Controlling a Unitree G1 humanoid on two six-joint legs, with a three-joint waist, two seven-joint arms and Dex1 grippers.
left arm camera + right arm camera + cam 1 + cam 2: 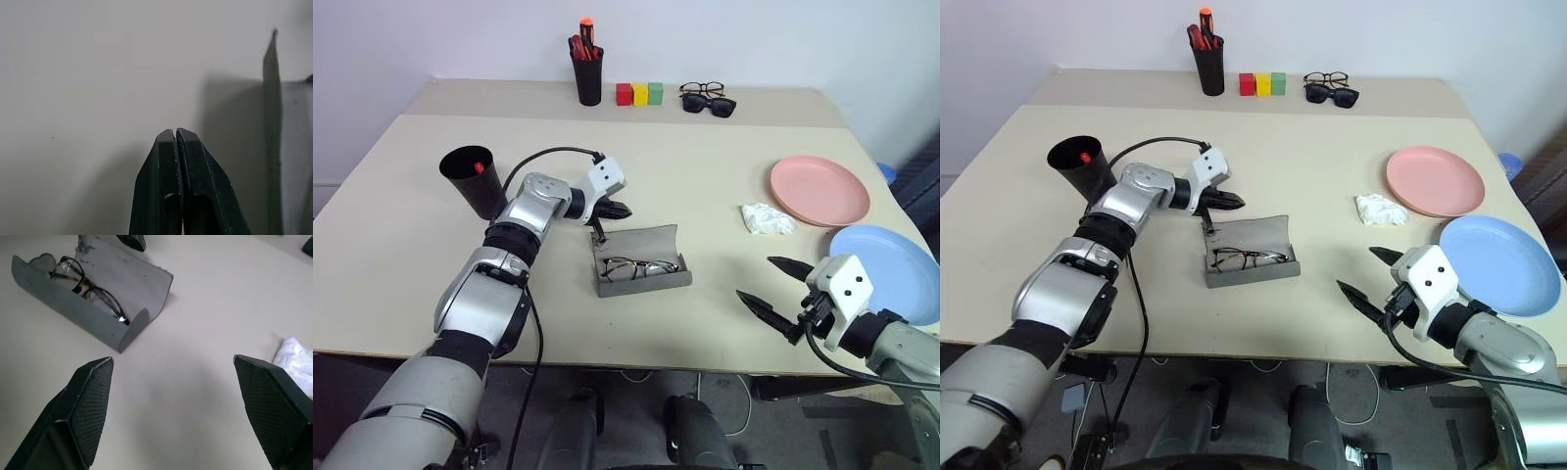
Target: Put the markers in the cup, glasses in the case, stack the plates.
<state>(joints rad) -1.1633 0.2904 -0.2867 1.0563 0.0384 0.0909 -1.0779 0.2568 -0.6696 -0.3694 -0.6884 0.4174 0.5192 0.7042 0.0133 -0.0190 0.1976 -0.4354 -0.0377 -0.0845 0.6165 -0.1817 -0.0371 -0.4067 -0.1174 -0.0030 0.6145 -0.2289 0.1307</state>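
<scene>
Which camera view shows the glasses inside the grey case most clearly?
The right wrist view: the glasses lie in the open case, frame and lenses plain. Both eye views show them farther off. The left wrist view catches just the case's edge.

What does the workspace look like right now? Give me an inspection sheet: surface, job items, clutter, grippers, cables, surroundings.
Surface: beige table, no spills seen.
Job's things: glasses lie inside the open grey case, flap up. Black cup holds a red-capped marker. Pink plate and blue plate lie side by side, not stacked.
Clutter: crumpled white tissue beside the pink plate; at the far edge a pen holder with markers, three coloured blocks, two spare pairs of glasses.
Grippers: left gripper shut, empty, just behind the case flap. Right gripper open, empty, near the table's front edge.
Cables: black cable looping over the left arm.
Surroundings: plain wall behind the table.
</scene>
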